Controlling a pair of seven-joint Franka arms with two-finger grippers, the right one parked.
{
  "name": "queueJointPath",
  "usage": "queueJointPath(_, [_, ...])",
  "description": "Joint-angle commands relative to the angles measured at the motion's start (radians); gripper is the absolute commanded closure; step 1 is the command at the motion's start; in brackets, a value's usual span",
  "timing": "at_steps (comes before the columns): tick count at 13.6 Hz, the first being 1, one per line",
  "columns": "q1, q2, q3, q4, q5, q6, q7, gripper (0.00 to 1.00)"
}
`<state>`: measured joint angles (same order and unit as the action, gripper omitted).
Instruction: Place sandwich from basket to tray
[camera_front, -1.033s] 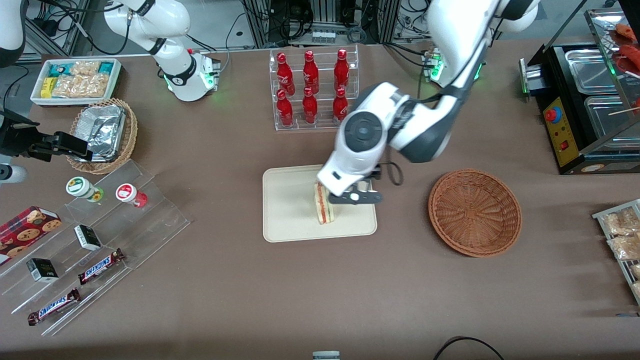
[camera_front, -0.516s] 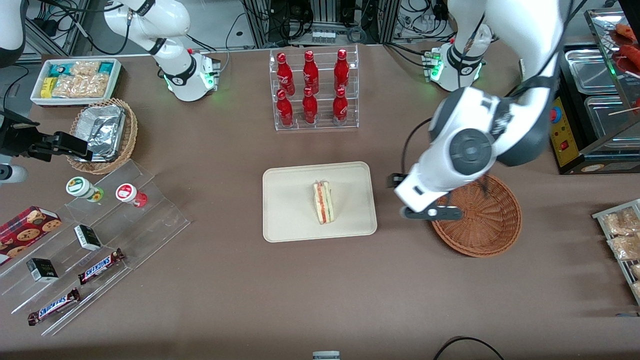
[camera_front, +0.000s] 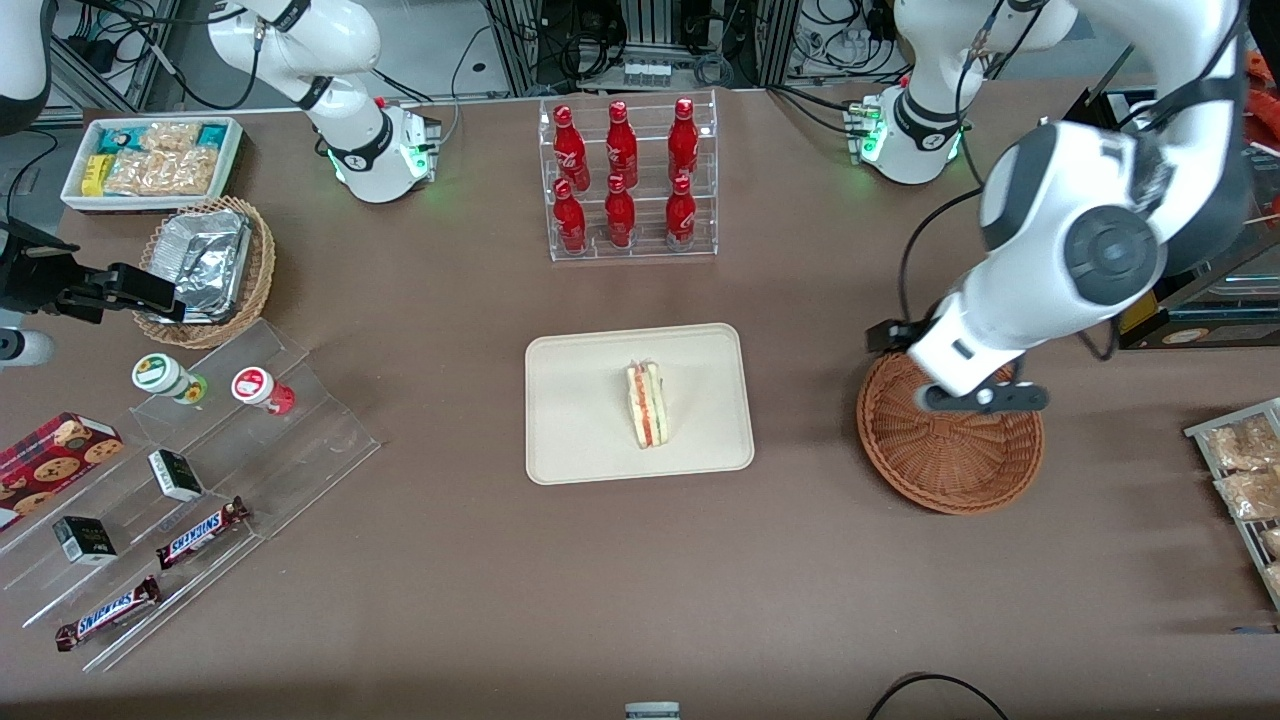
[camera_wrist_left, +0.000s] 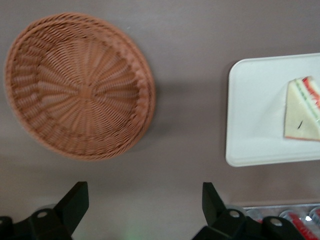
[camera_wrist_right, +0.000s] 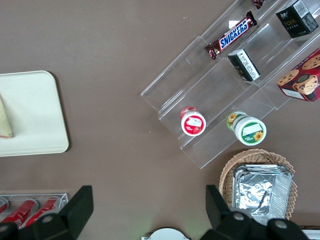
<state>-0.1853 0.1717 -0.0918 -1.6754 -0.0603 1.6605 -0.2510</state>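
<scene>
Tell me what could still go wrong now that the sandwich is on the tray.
The sandwich stands on edge on the tray, so a knock to the table might topple it. The open gripper hangs over the empty basket; dropping lower could catch its rim.

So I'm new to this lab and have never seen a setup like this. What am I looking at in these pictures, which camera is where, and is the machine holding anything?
These are two white robot arms bolted to a brown table. One picture looks down from the front; the other two come from cameras on each arm's wrist, pointing down past the black fingers. The working arm's gripper hangs above the reddish wicker basket, fingers spread open, holding nothing. The basket is empty. The sandwich lies on the cream tray mid-table, so the job looks done. Around them: a rack of red bottles, clear steps with snack bars, and a foil-filled basket.
</scene>
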Motion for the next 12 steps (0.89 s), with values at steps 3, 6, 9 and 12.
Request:
queueJointPath(3, [0.096, -0.167, -0.01, -0.096, 0.019, -0.099, 0.108, 0.0])
queueJointPath(6, [0.132, -0.211, -0.005, -0.09, 0.057, -0.14, 0.134, 0.0])
queueJointPath(9, [0.136, -0.253, 0.068, -0.066, 0.083, -0.177, 0.18, 0.0])
queueJointPath(12, [0.136, -0.258, 0.144, 0.015, 0.082, -0.232, 0.275, 0.0])
